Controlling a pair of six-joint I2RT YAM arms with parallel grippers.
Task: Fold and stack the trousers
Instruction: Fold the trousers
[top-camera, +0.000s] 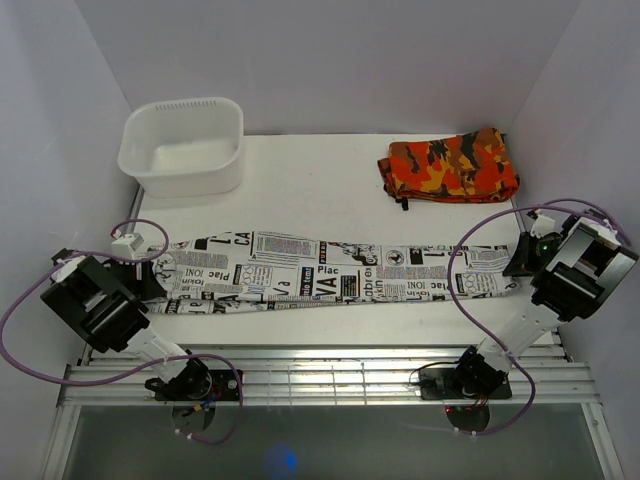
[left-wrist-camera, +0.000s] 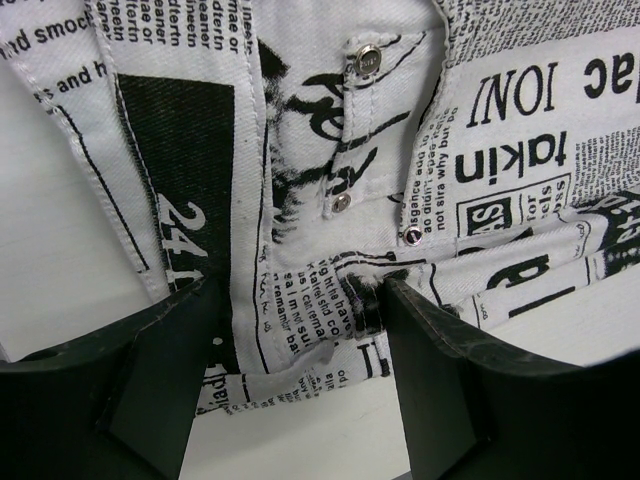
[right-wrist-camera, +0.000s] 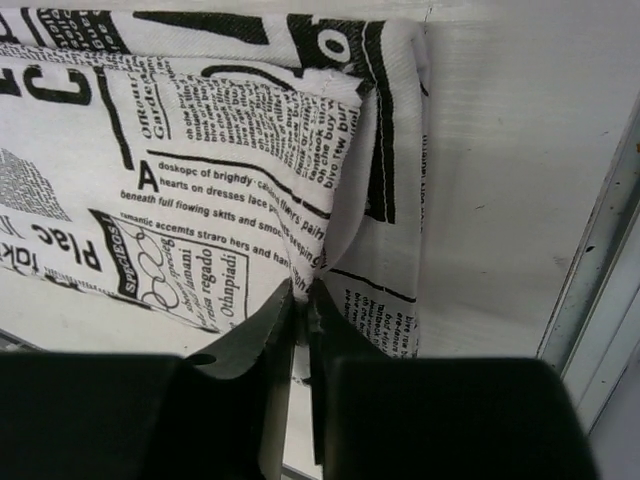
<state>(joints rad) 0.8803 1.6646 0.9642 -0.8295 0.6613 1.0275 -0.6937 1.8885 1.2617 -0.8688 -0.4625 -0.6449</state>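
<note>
One pair trousers (top-camera: 340, 272), black-on-white newsprint; left pincer (left-wrist-camera: 300, 295) apart, right pincer (right-wrist-camera: 303, 290) clamping hem (right-wrist-camera: 392, 150).

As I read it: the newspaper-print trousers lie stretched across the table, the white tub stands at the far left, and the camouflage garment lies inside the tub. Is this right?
One thing is wrong: the camouflage garment is not inside the white tub but folded on the table at the far right, as the top external view shows. The trousers and tub are as you say.
</note>
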